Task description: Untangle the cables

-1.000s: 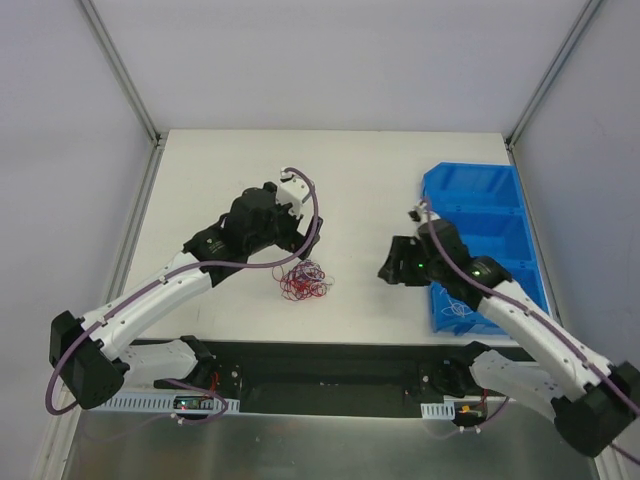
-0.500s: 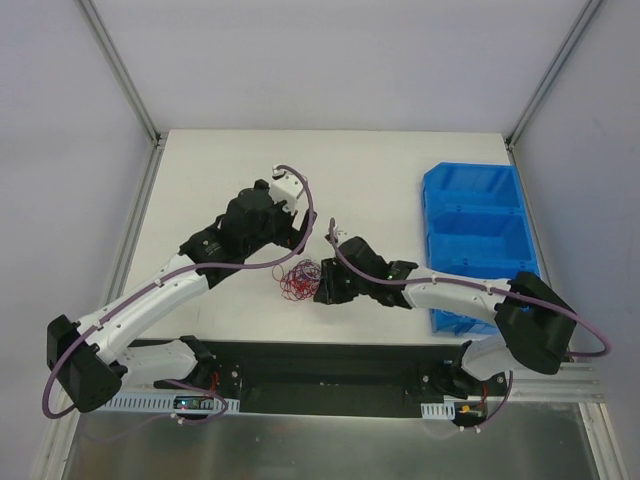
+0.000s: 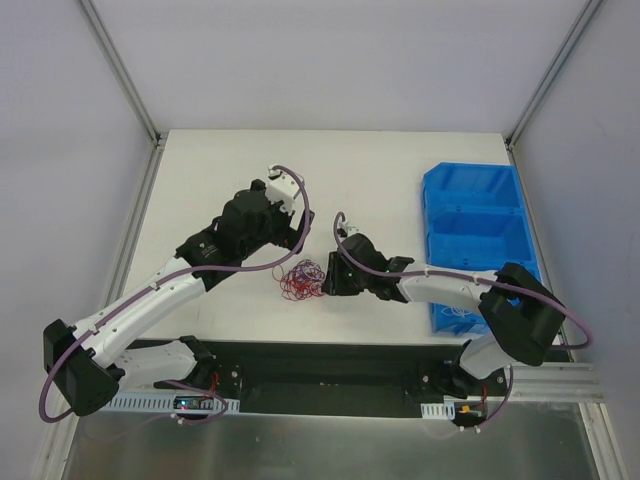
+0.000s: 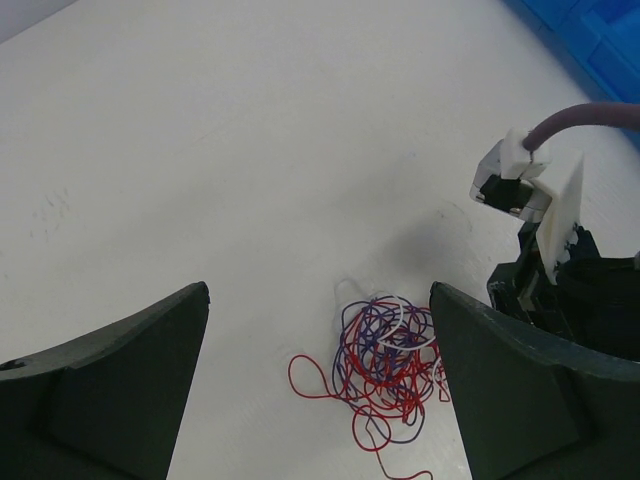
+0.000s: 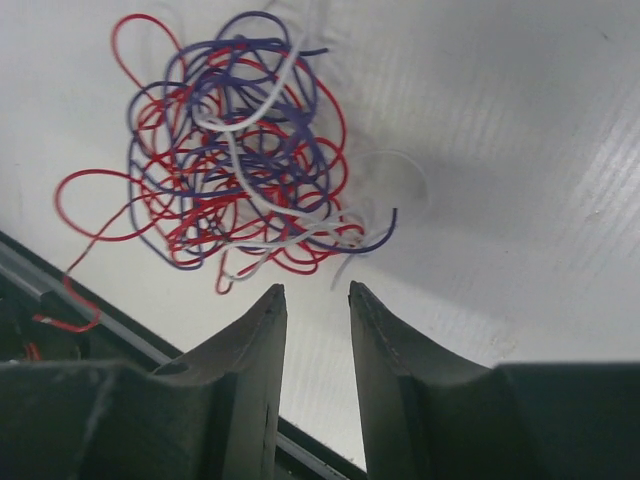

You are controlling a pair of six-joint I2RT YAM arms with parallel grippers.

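Cables (image 3: 303, 280) – one small knotted clump of red, purple and white strands, lying on the white worktop (image 3: 380, 180) toward its near edge, left of centre. Loose red loops stray out of the clump; on my right wrist view one red strand trails down to the dark strip at the worktop edge.

Left claw (image 3: 290, 238) – wide open, holding nothing. It hangs over the far side of the clump. On its wrist view the two fingers (image 4: 110, 390) frame the cables (image 4: 385, 365) with bare worktop either side, touching no strand.

Right claw (image 3: 330, 278) – reached across from the right, low, just beside the clump's right edge. On its wrist view the jaws stand close together with a narrow gap between them, bare worktop showing through, no strand caught. The tips sit just short of the cables (image 5: 235, 150); a thin white end points toward them and a purple end curls up away from them. I cannot tell whether they touch.

Blue bin (image 3: 480, 215) – at the right edge of the worktop, well apart from the clump.
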